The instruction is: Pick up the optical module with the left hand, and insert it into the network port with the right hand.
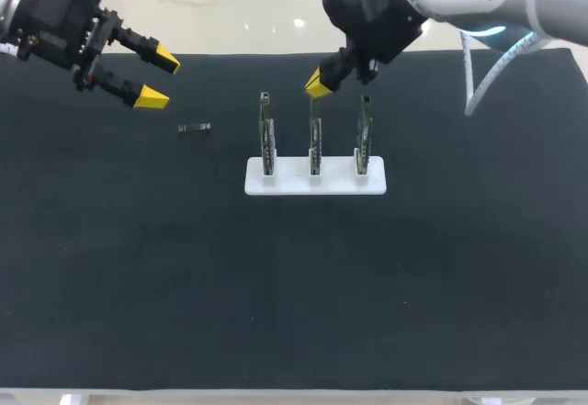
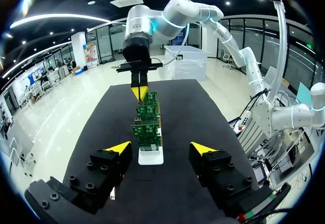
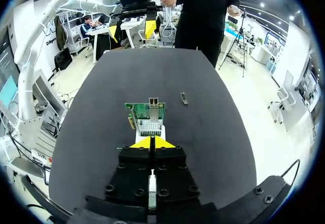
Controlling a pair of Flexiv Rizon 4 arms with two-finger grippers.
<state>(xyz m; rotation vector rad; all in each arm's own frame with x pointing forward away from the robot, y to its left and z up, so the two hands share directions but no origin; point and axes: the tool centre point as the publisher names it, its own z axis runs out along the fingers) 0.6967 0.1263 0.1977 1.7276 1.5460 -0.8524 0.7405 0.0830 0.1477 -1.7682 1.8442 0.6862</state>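
The optical module (image 1: pixel 195 128) is a small dark metal bar lying flat on the black mat, left of the board stand; it also shows in the right wrist view (image 3: pixel 184 98). My left gripper (image 1: pixel 158 78) hangs open above and to the left of it, holding nothing, its yellow tips (image 2: pixel 161 148) wide apart. Three upright circuit boards (image 1: pixel 315 143) stand in a white base (image 1: pixel 315 185), each with a metal network port (image 3: pixel 153 102) at its top. My right gripper (image 1: pixel 317 84) is shut and empty just above the middle board's top, its tips (image 3: pixel 151 142) pressed together.
The black mat (image 1: pixel 294 286) covers the whole table. The board stand (image 2: pixel 147 127) lies straight ahead of the left gripper, with the right gripper (image 2: pixel 139 92) over its middle board. The left gripper (image 3: pixel 132 28) is at the table's far end in the right wrist view.
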